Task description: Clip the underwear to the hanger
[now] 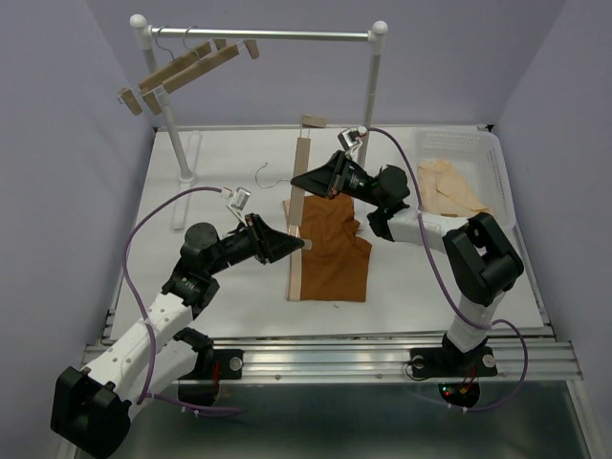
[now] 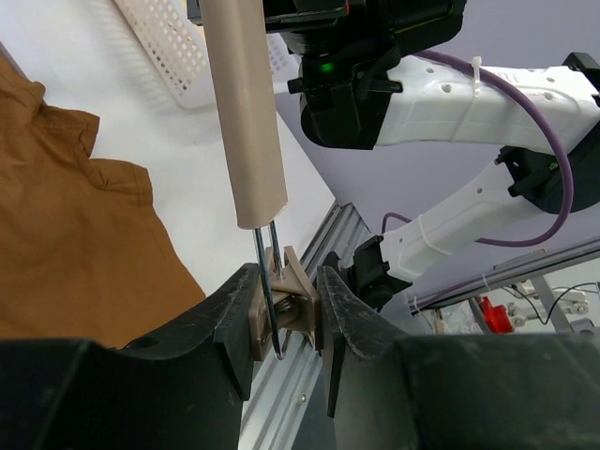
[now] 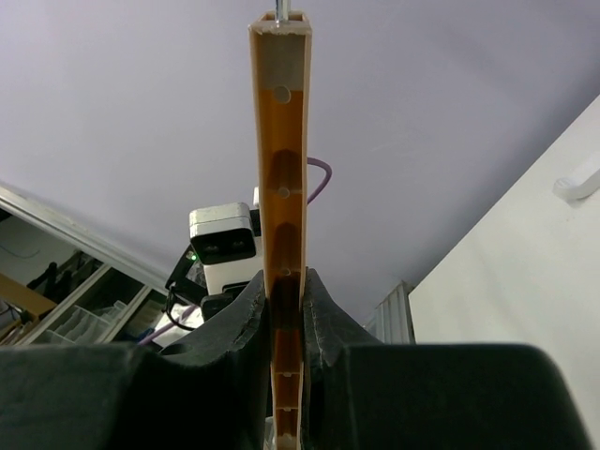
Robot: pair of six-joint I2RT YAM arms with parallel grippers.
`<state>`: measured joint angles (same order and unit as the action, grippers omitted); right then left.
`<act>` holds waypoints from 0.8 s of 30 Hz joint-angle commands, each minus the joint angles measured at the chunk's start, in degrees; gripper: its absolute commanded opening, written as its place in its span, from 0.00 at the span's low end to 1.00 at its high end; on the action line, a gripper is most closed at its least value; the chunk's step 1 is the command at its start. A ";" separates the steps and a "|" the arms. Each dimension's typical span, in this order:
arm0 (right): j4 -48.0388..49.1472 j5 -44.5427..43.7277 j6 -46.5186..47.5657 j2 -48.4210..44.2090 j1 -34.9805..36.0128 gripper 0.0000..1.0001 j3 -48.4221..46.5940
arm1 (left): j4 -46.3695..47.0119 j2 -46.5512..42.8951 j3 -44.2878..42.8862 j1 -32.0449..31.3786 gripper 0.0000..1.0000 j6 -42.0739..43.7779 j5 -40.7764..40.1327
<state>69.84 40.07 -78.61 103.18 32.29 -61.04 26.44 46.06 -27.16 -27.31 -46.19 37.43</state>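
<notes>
- The hanger point(image 1: 305, 156) was held above the white table point(image 1: 220, 163), its light-wood bar running away from the arms and its wire hook point(image 1: 262, 174) pointing left.
- The underwear point(image 1: 335, 253) was spread flat near the middle of the table. Its pale waistband point(image 1: 295, 277) ran along its left edge, in line with the bar, and the near half of the hanger was above the upper left part of the fabric.
- The right gripper point(image 1: 304, 182) reached in from the right and was clamped on the bar about midway along. In the right wrist view both fingers point(image 3: 319, 314) pressed flat against the sides of the wood.
- The left gripper point(image 1: 294, 243) came in from the left at the hanger's near end.
- In the left wrist view its fingers point(image 2: 234, 319) were pinched on the near clip point(image 2: 296, 302), which hung on a thin wire below the end of the bar.
- The clip was held well above the waistband, with no fabric in its mouth.
- The far clip point(image 1: 314, 121) hung above bare table beyond the underwear.
- A white basket point(image 1: 499, 163) stood at the right edge of the table with a cream garment point(image 1: 449, 186) inside.
- A rail point(image 1: 258, 35) stood at the back left, with spare hangers point(image 1: 186, 67) hooked on it.
</notes>
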 commanded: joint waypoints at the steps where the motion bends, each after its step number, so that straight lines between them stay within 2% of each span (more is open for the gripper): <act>1: -2.25 0.71 4.95 -2.36 -0.04 0.18 -1.54 | 4.59 -1.24 -2.02 -0.38 0.00 -0.30 -1.13; 3: -2.87 0.53 5.92 -2.98 -0.04 0.21 -1.46 | 4.50 -1.24 -1.76 -0.38 0.00 -0.47 -1.57; 5: -4.09 0.53 6.71 -3.51 -0.04 0.32 -1.72 | 4.33 -1.15 -1.76 -0.38 0.00 -0.83 -1.92; 6: -6.02 0.62 7.76 -3.68 -0.04 0.41 -1.98 | 4.15 -1.24 -1.93 -0.38 0.00 -1.52 -2.97; 7: -6.73 0.62 8.29 -4.03 -0.04 0.56 -2.07 | 3.19 -1.07 -2.20 -0.38 0.00 -1.44 -3.41; 9: -8.75 0.62 8.82 -4.30 -0.04 0.69 -1.98 | 2.75 -1.06 -2.37 -0.29 0.00 -1.70 -4.20; 10: -9.37 0.44 9.35 -4.47 -0.04 0.84 -1.72 | 2.48 -0.80 -2.37 -0.29 0.00 -1.88 -4.90; 12: -12.52 1.05 11.45 -4.65 -0.04 1.00 -1.98 | 2.13 -0.62 -2.37 -0.20 0.00 -2.49 -6.31; 17: -17.99 1.59 16.02 -6.23 -0.04 1.00 -0.75 | 0.37 -0.62 -2.29 -0.11 0.00 -5.22 -9.91; 21: -28.94 -0.96 24.01 -10.96 -0.04 1.00 1.00 | -2.26 -0.45 -3.42 0.41 0.00 -6.89 -13.34; 24: -37.47 -4.82 35.14 -16.14 -0.04 1.00 2.93 | -6.30 -0.18 -4.30 0.77 0.00 -8.64 -17.72</act>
<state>42.85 39.00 -57.69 94.89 32.29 -59.44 21.12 46.17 -27.42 -27.11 -52.77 25.17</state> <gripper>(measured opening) 0.995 0.386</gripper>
